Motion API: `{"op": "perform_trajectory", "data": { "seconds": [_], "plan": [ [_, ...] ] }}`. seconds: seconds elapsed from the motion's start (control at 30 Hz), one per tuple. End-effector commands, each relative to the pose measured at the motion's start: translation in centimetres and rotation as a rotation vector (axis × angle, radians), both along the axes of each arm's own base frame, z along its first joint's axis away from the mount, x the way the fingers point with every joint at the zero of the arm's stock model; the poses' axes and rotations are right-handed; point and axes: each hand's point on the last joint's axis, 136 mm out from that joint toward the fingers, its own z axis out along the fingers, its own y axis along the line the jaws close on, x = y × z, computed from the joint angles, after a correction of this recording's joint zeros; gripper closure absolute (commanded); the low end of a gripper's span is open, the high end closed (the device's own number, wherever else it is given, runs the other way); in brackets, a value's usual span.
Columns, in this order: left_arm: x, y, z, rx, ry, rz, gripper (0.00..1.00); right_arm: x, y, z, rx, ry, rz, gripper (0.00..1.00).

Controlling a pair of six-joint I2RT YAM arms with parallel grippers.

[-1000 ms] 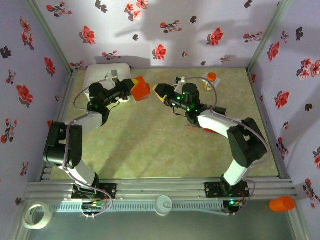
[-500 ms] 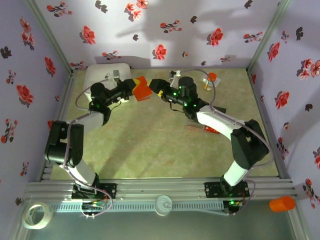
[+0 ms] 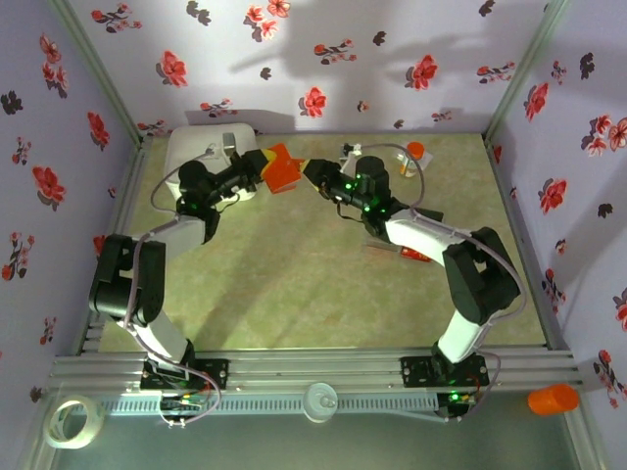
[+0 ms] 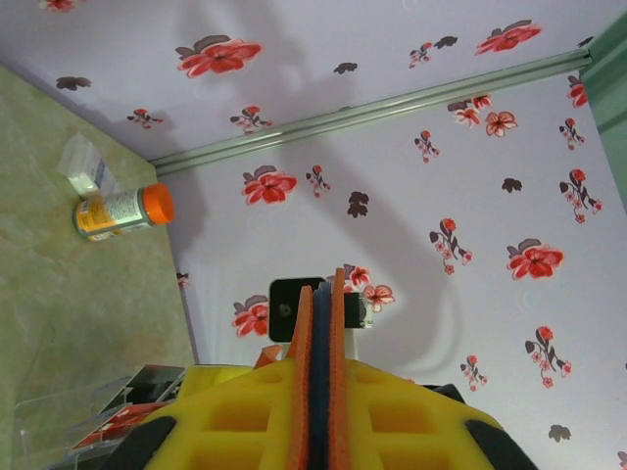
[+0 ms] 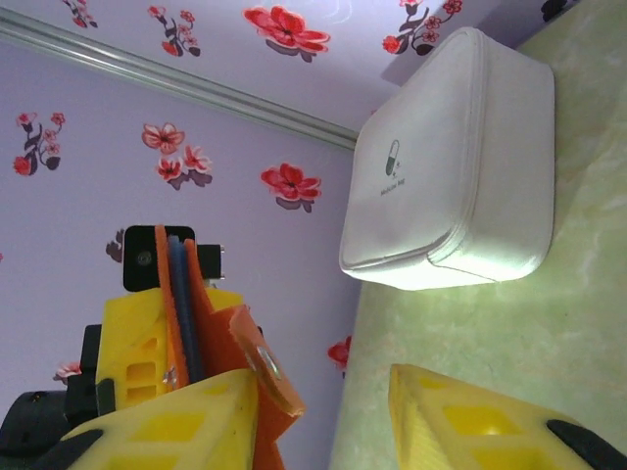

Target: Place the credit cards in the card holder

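Both arms reach inward; left jaws clamped, right jaws apart.

Card holder [image 3: 284, 168] between left tool [image 3: 265, 167], right tool [image 3: 313, 175]; box [image 3: 201, 147] left, bottle [image 3: 414, 154] right.

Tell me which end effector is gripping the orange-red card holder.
The left end effector, shut on the flat orange-red folding card holder; the right end effector hangs open beside it.

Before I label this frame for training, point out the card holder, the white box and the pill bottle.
card holder [image 3: 284, 170]: top external view, on its orange outer face.
white box [image 5: 460, 157]: right wrist view, on its broad flat face.
pill bottle [image 4: 113, 212]: left wrist view, on its label.
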Motion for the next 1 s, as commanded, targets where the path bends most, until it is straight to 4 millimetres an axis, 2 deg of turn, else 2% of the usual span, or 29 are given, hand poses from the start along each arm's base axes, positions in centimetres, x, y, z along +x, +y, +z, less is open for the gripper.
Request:
{"op": "perform_trajectory", "data": {
  "seconds": [0.0, 0.43, 0.63, 0.8, 0.97],
  "plan": [
    [-0.1, -0.3, 2.6, -0.035, -0.086, -0.004, 1.00, 0.2, 0.1, 0.6, 0.064, -0.007, 0.016, 0.61],
    [0.0, -1.1, 2.9, -0.049, -0.092, -0.019, 1.00, -0.2, 1.3, 2.6, 0.208, -0.006, 0.102, 0.63],
    [0.0, -1.4, 2.8, -0.050, -0.090, -0.025, 1.00, -0.4, 1.6, 4.0, 0.298, -0.016, 0.150, 0.69],
    [0.1, -1.6, 2.4, -0.047, -0.084, -0.029, 1.00, -0.6, 1.9, 4.3, 0.327, -0.012, 0.179, 0.68],
    [0.2, -1.6, 1.9, -0.041, -0.076, -0.027, 1.00, -0.9, 2.0, 4.7, 0.375, -0.010, 0.213, 0.82]
  ]
}}
